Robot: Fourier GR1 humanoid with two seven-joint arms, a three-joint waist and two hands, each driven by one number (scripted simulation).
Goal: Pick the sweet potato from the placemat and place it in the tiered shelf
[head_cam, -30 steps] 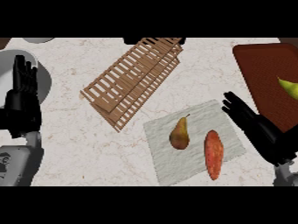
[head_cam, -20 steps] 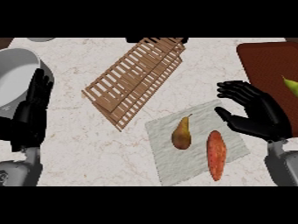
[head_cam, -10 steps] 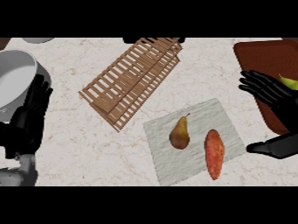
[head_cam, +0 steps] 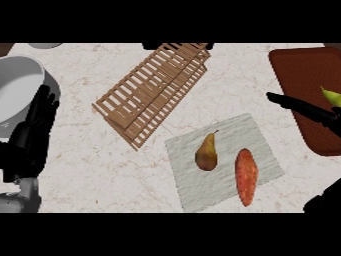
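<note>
An orange sweet potato (head_cam: 246, 175) lies lengthwise on the right half of a pale grey placemat (head_cam: 225, 166), beside a brownish pear (head_cam: 206, 153). The wooden slatted tiered shelf (head_cam: 154, 90) lies slanted up and to the left of the mat. My right hand (head_cam: 323, 121) is at the right edge, open, with straight fingers stretched left over the red tray, well right of the sweet potato and holding nothing. My left hand (head_cam: 27, 138) rests open at the lower left, fingers up, next to the bowl.
A large white bowl (head_cam: 7, 90) sits at the upper left edge. A dark red tray (head_cam: 311, 90) at the upper right holds a yellow-green pear (head_cam: 340, 100), partly hidden by my right hand. Marble counter lies between shelf, mat and bowl.
My right hand has swung from beside the placemat out to the right edge, above the red tray. The left hand shifted slightly. Sweet potato and pear have not moved.
</note>
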